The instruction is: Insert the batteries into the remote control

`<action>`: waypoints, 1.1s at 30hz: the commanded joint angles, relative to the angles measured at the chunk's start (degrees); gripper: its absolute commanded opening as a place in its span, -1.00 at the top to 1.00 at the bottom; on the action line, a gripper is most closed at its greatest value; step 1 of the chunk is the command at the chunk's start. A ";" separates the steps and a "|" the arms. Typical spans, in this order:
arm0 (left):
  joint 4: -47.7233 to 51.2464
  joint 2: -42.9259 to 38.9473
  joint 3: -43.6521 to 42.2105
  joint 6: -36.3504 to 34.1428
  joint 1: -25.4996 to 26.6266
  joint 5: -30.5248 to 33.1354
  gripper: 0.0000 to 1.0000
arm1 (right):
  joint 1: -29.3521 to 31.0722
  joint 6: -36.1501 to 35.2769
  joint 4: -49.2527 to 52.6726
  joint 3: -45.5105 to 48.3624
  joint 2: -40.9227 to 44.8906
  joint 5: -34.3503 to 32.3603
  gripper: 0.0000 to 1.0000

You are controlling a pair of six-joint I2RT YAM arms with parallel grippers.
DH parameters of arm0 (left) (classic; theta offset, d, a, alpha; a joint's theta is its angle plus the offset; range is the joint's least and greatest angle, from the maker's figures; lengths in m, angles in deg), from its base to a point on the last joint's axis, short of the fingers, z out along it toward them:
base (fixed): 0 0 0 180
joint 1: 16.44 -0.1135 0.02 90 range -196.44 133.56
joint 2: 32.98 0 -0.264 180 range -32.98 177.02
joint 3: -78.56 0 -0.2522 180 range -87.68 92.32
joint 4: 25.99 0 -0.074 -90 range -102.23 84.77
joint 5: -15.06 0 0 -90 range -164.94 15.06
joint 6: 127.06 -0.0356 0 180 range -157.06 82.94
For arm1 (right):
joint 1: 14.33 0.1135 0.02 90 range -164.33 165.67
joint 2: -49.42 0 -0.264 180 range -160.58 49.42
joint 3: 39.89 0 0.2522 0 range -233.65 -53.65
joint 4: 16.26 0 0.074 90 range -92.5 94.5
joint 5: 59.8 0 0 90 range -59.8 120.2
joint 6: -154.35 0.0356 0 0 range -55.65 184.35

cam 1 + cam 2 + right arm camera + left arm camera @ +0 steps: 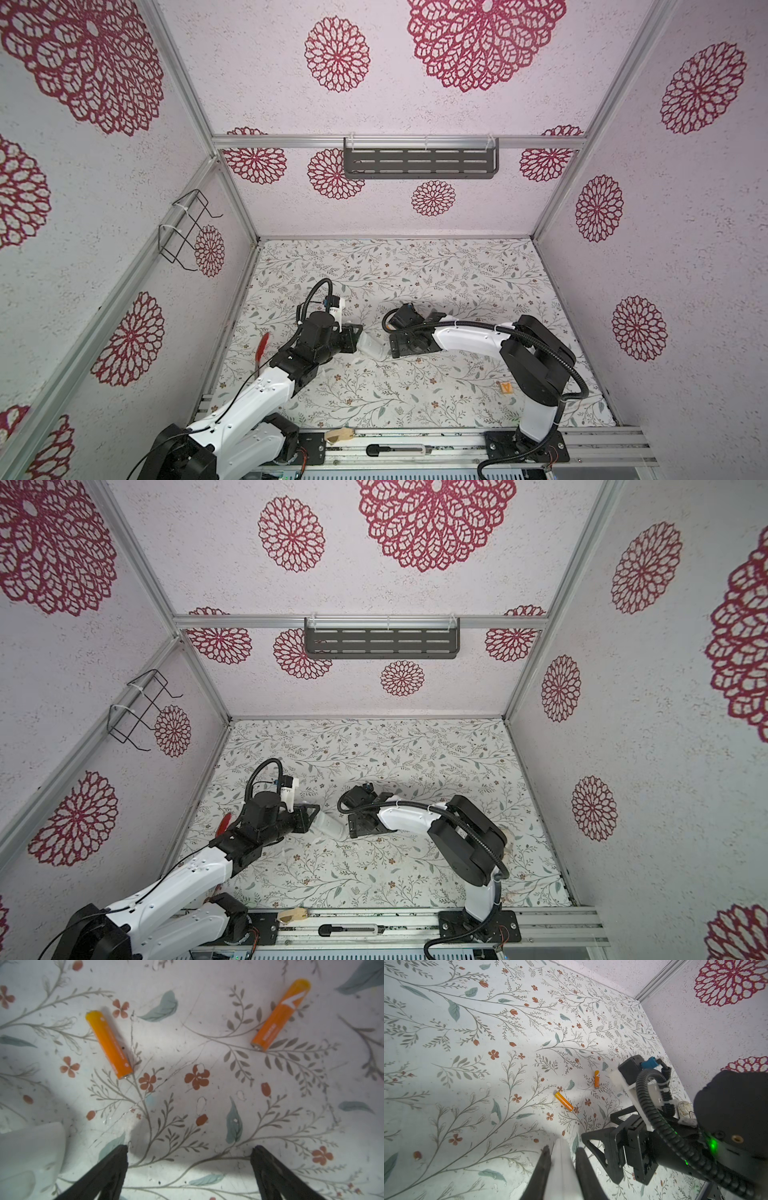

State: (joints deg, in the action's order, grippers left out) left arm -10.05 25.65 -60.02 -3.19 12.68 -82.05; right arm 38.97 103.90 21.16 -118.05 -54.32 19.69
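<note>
Gripping the remote control (560, 1169) between its two dark fingers, the left gripper (562, 1149) is standing closed on the long sides of the white bar, as the left wrist view is showing. In both top views the remote control (371, 348) is projecting at a tilt from that gripper toward the middle of the floral table (415, 395). Its free end is pointing at the right gripper (394, 345), which is standing just beside it. Whether the bar is touching the table cannot be told.

The right gripper (191, 1148) is hanging over the table with its jaws spread wide. In the right wrist view its fingertips (121, 1153) are showing well apart over the tabletop.

The batteries are lying flat on the table ahead of those fingers, apart from each other and not parallel. The first battery (109, 1044) is lying nearer the blurred white end of the remote control (31, 1157). The second battery (280, 1015) is lying further off and is showing a white mark on its orange sleeve. Neither is touching the remote control or either gripper. The left wrist view is showing the same pair, the first battery (563, 1101) and the second battery (597, 1078), on the table beyond the held bar.
</note>
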 commanded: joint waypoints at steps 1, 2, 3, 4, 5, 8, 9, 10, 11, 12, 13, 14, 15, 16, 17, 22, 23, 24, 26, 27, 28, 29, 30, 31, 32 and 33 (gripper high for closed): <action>5.91 1.76 -0.77 -0.93 0.52 -0.80 1.00 | -0.02 -1.55 -5.82 2.70 6.51 2.47 -0.93; 5.91 1.92 -0.77 -0.87 0.50 -0.84 1.00 | 0.03 -1.62 -9.09 4.28 7.76 4.28 -0.94; 5.95 1.99 -0.77 -0.75 0.56 -0.88 1.00 | -0.20 -1.06 -13.01 6.44 9.27 6.66 -0.98; 6.05 1.99 -0.77 -0.53 0.50 -0.97 1.00 | -0.60 -0.19 -17.06 8.62 10.54 9.33 -0.98; 6.01 1.94 -0.89 -0.36 0.49 -1.21 1.00 | -0.88 0.75 -21.01 10.47 11.52 11.55 -0.98; 5.65 1.67 -1.64 0.07 0.41 -1.50 1.00 | -1.85 5.01 -31.91 14.93 12.95 17.35 -0.98; 5.43 1.58 -1.97 0.38 0.36 -1.40 1.00 | -1.89 6.41 -34.43 15.65 12.73 18.76 -0.98; 5.40 1.37 -2.23 0.57 0.36 -1.42 1.00 | -1.98 7.61 -36.74 16.40 12.38 19.75 -0.98; 5.47 1.31 -2.39 0.72 0.39 -1.50 1.00 | -2.04 8.97 -39.18 17.35 11.98 20.66 -0.98; 5.45 1.08 -2.56 0.92 0.36 -1.52 1.00 | -2.04 10.76 -42.79 18.57 11.50 21.84 -0.98; 5.47 1.00 -2.82 1.21 0.22 -1.58 1.00 | -2.12 12.55 -46.27 19.56 10.87 23.30 -0.98; 5.36 1.08 -2.98 1.45 0.14 -1.67 1.00 | -2.17 14.60 -49.68 20.58 9.85 24.54 -0.98; 5.43 1.21 -3.11 1.77 0.07 -1.70 1.00 | -2.15 16.89 -52.63 21.51 8.98 25.17 -0.98; 5.60 1.28 -3.18 1.89 0.05 -1.77 1.00 | -2.16 18.92 -55.97 22.44 7.82 26.10 -0.98; 5.81 1.30 -3.20 1.94 0.03 -1.69 1.00 | -2.16 20.64 -58.73 23.24 6.89 26.89 -0.98; 6.70 2.08 -3.33 2.26 -0.11 -1.04 1.00 | -1.92 26.99 -67.24 26.07 3.04 28.44 -0.98; 6.75 2.36 -3.40 2.30 -0.12 -1.06 1.00 | -1.78 27.44 -67.77 26.29 2.64 28.23 -0.98; 6.64 2.66 -3.45 2.25 -0.09 -1.26 1.00 | -1.50 28.06 -68.77 26.60 2.30 28.16 -0.98; 6.27 3.20 -3.57 2.34 -0.03 -1.63 1.00 | -1.29 28.81 -68.91 26.52 1.48 28.11 -0.98; 6.22 3.48 -3.43 2.28 -0.11 -1.72 1.00 | -1.14 29.20 -68.99 26.45 1.23 27.96 -0.98; 6.21 3.58 -3.38 2.22 -0.11 -1.81 1.00 | -1.04 29.59 -69.01 26.43 1.02 27.67 -0.98; 6.18 3.68 -3.38 2.24 -0.04 -1.93 1.00 | -0.97 29.83 -68.68 26.37 0.81 27.56 -0.98; 6.09 3.73 -3.40 2.24 -0.04 -2.02 1.00 | -0.83 29.97 -67.68 26.05 0.58 27.25 -0.98; 6.09 3.76 -3.41 2.21 -0.11 -2.03 1.00 | -0.59 29.89 -66.28 25.77 0.49 26.73 -0.98; 6.06 3.76 -3.44 2.24 -0.09 -2.11 1.00 | -0.44 29.85 -64.77 25.30 0.39 26.43 -0.98; 6.00 3.81 -3.47 2.18 -0.05 -2.11 1.00 | -0.23 29.50 -62.71 24.82 0.31 25.88 -0.97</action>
State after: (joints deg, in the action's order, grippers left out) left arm -11.50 27.18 -60.98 1.36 12.12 -83.51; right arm 37.61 132.05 -45.33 -91.71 -52.81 46.88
